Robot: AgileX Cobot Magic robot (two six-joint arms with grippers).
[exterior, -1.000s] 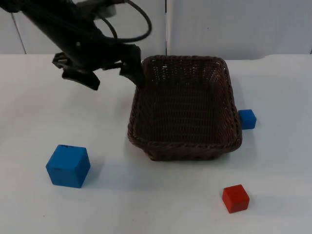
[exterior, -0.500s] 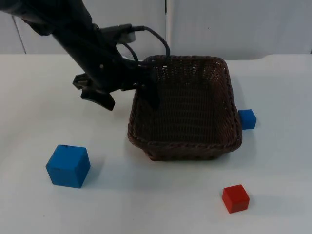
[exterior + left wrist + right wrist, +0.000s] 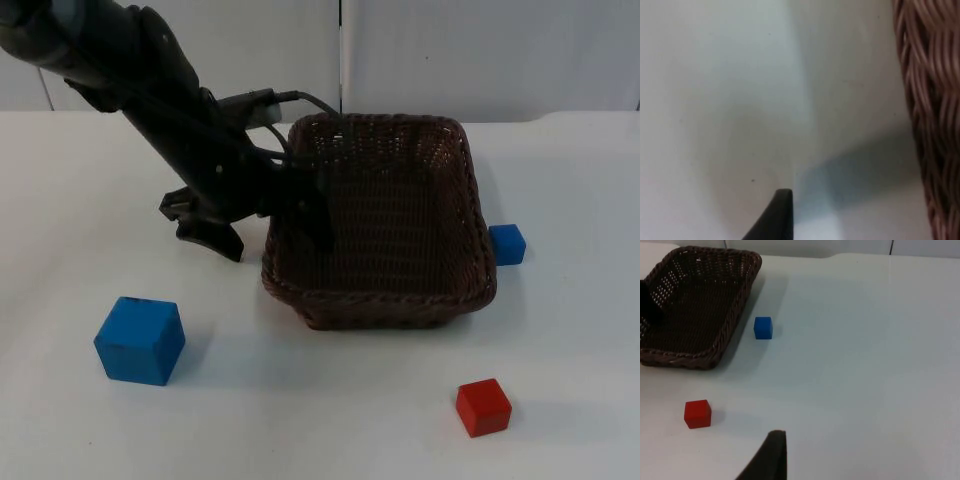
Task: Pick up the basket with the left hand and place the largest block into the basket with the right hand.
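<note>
The brown wicker basket (image 3: 455, 200) stands on the table, right of centre. My left gripper (image 3: 268, 236) is open and low over the basket's left wall, one finger outside it and the other inside. The woven rim (image 3: 925, 125) runs close beside the outer finger in the left wrist view. The largest block, a blue cube (image 3: 140, 340), rests at the front left, apart from both grippers. My right gripper (image 3: 771, 457) waits above the table to the right of the basket (image 3: 695, 305).
A small blue block (image 3: 507, 244) (image 3: 763, 327) lies just off the basket's right wall. A red block (image 3: 483, 407) (image 3: 697, 413) sits at the front right. The grey partition wall (image 3: 450, 50) closes the far side.
My left arm has swung forward and down along the basket's left side. Its fingers went from the back left corner to astride the left wall. The basket and blocks stayed put.
</note>
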